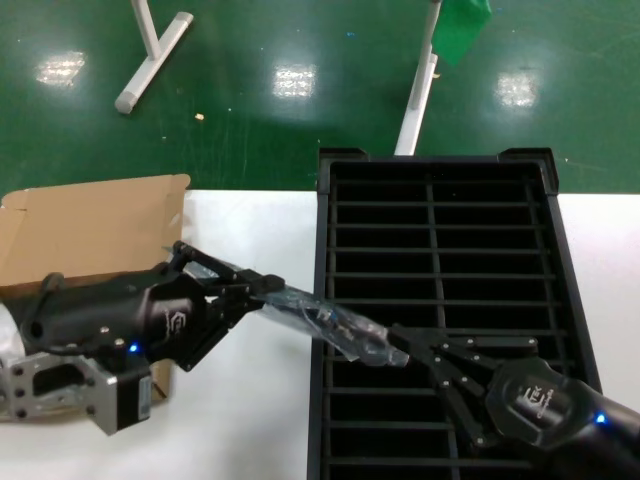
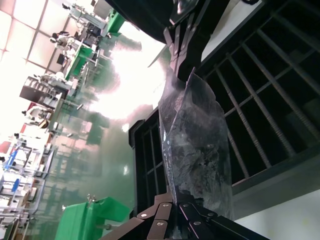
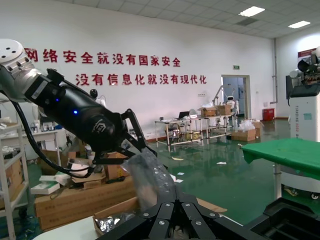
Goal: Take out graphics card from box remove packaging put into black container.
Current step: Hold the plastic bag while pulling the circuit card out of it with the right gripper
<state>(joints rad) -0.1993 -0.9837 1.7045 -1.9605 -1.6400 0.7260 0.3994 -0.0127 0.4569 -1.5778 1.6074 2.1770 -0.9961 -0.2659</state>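
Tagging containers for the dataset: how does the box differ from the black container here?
The box is brown cardboard with its flap raised; the black container is black plastic. The box is much smaller and sits at the robot's left; the black container sits ahead-right, split into many narrow slots. Both rest on the white table.

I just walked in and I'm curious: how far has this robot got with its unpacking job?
About midway, it seems. Done: the box lies open at the table's left, and the bagged item is out of it. In hand: the left gripper and right gripper each pinch one end of the packaging, stretched over the black container's edge. Left: freeing the card, hidden inside the bag, and slotting it; the visible slots look empty.
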